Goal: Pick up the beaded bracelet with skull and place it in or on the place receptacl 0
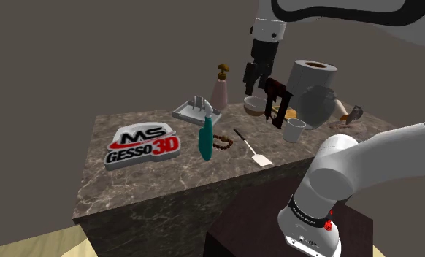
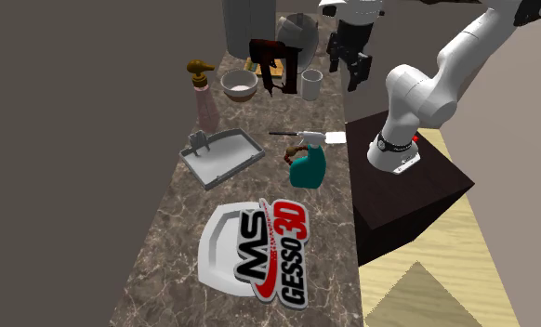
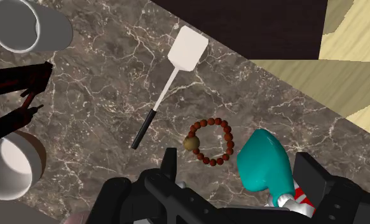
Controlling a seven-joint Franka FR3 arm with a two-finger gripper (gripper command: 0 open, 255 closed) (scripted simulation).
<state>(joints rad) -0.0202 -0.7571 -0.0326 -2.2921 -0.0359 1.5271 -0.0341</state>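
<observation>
The claw [image 1: 256, 75] hangs at the upper middle of the shoulder view, above a pale bowl [image 1: 255, 106] near the far edge of the veined, dark marble-look countertop [image 1: 167, 175]. The bracelet [image 1: 223, 142] lies at frame centre, just beside a standing teal spray bottle [image 1: 205, 139] and near a flat white spatula [image 1: 252, 149]. In the second exterior view the claw [image 2: 352, 63] is at the upper right. The bracelet [image 2: 294, 151] is a small brown loop at mid-frame, against the bottle. In the wrist view the claw [image 3: 239, 164] has its fingers spread wide with nothing in them. The bracelet [image 3: 191, 144] lies flat beyond one finger, between the spatula's [image 3: 187, 48] thin black handle and the glossy bottle [image 3: 263, 167]. It is a ring of small round reddish-brown beads with one larger tan bead. It should be light and limp, sagging when lifted, and the hard beads may slip. Pinching across the strand on the side away from the bottle, with the fingertips low to the stone, looks safest.
</observation>
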